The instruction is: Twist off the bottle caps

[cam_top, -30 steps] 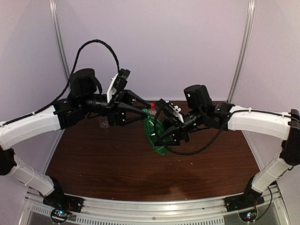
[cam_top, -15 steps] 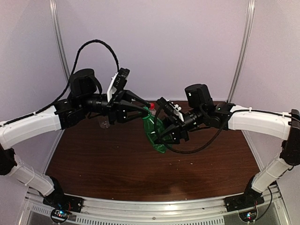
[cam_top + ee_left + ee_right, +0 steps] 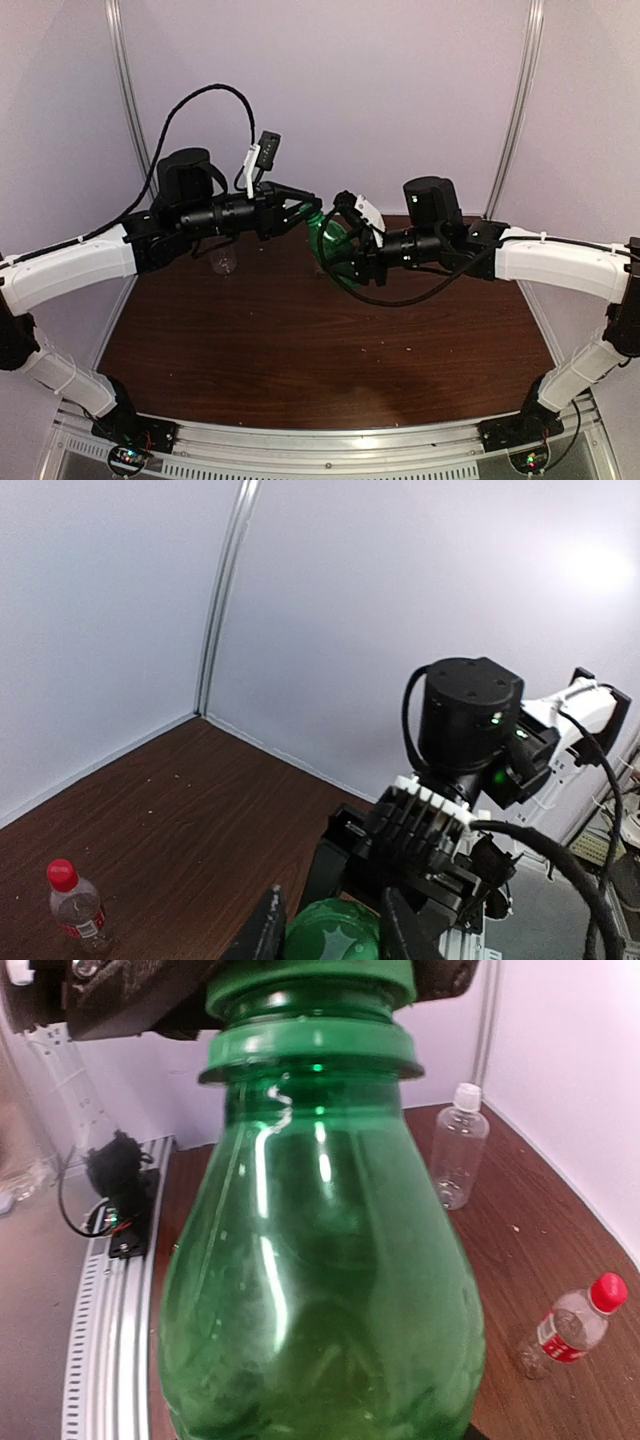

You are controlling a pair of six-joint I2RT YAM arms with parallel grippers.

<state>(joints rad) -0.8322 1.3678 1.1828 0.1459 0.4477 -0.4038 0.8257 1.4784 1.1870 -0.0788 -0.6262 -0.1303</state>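
while upright, short bottle off alone

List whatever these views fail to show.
- Green cap: its top is cut off by the right wrist view's edge and its sides are covered by the left fingers, so how loose it is stays unclear.
- Right fingers: behind the green bottle in the right wrist view.
- Red-cap bottle: label too small to read; out of sight in the top view, apparently behind the arms.
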